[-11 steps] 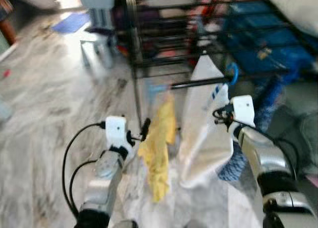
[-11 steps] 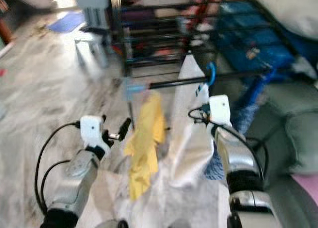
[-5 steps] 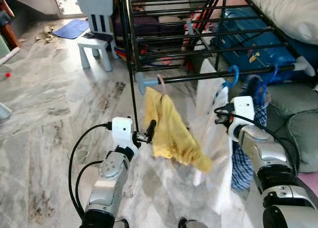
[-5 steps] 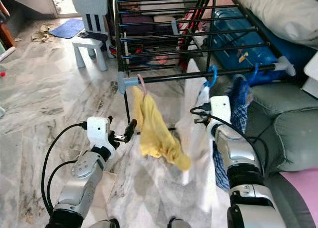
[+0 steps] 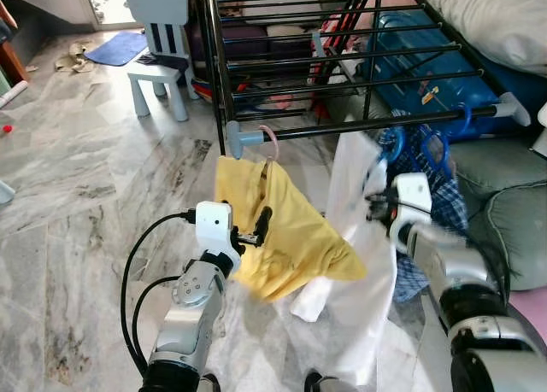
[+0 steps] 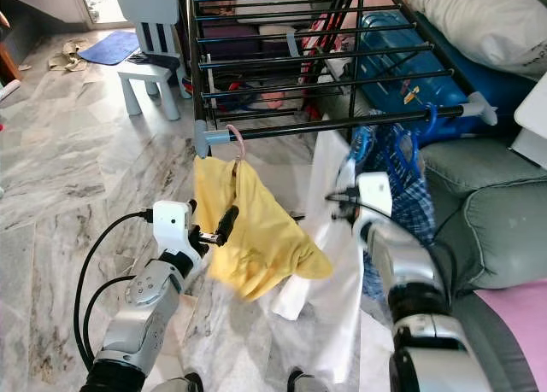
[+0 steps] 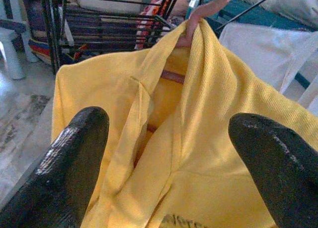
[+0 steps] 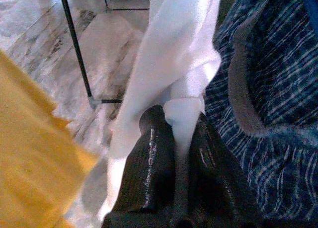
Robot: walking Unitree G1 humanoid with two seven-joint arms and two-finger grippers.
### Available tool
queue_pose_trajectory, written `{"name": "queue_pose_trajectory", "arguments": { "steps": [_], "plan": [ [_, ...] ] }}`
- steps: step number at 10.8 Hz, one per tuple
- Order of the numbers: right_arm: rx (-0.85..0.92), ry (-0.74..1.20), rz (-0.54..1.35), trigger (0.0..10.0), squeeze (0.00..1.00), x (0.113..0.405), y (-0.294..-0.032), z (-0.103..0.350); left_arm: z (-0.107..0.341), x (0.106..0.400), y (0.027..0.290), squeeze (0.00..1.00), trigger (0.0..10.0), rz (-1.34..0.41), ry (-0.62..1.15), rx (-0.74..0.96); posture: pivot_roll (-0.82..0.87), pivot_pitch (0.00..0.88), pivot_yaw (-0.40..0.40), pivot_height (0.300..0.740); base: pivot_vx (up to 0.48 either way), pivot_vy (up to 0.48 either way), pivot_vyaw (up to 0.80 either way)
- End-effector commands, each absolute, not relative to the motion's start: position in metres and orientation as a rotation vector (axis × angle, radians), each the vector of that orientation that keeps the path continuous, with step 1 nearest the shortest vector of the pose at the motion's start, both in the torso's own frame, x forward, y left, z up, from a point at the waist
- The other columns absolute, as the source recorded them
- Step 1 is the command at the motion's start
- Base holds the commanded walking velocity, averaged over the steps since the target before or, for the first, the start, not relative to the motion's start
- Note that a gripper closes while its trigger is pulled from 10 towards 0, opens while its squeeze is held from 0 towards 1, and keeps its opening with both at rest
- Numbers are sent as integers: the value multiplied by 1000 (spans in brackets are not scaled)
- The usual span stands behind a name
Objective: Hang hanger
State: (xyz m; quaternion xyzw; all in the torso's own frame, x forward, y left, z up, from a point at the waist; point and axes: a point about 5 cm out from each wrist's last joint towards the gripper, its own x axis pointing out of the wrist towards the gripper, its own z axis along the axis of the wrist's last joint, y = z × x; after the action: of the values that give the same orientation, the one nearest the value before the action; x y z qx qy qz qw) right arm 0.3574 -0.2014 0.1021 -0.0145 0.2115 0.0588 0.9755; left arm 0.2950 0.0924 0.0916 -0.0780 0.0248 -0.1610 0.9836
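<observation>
Yellow shirt (image 5: 282,238) on pink hanger (image 5: 270,141) at frame centre, hooked over the rack bar (image 5: 359,125); my left claw (image 7: 164,153) gapes before it, right claw (image 8: 179,138) pinches white cloth (image 5: 363,264): best withdraw left gently, avoiding snagging.

Both arms are silver metal with dark joints. Each wrist carries a white, box-shaped camera housing with rounded corners. 2 black cables loop out from the left forearm up to its housing. The left gripper (image 5: 261,224) and right gripper (image 8: 175,153) each have 2 long, matte black fingers with rounded tips.
</observation>
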Motion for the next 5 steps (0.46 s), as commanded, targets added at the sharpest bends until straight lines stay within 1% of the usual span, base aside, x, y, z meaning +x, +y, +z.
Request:
{"name": "queue_pose_trajectory", "arguments": {
  "steps": [1,2,4,5],
  "plan": [
    [-60,268,150,10000,0,373,-195,141,93,294,93,0,10000,-328,46,-160,-84,115,-23,740,0,0,0],
    [-84,236,166,10000,0,376,-191,149,93,293,93,0,10000,-324,49,-154,-82,117,-24,740,0,0,0],
    [-102,246,195,10000,0,382,-184,151,93,292,93,0,10000,-321,42,-150,-73,120,-29,740,0,0,0],
    [-104,252,238,10000,0,385,-174,152,93,292,96,0,10000,-312,46,-147,-65,122,-31,740,0,0,0]
  ]
}}
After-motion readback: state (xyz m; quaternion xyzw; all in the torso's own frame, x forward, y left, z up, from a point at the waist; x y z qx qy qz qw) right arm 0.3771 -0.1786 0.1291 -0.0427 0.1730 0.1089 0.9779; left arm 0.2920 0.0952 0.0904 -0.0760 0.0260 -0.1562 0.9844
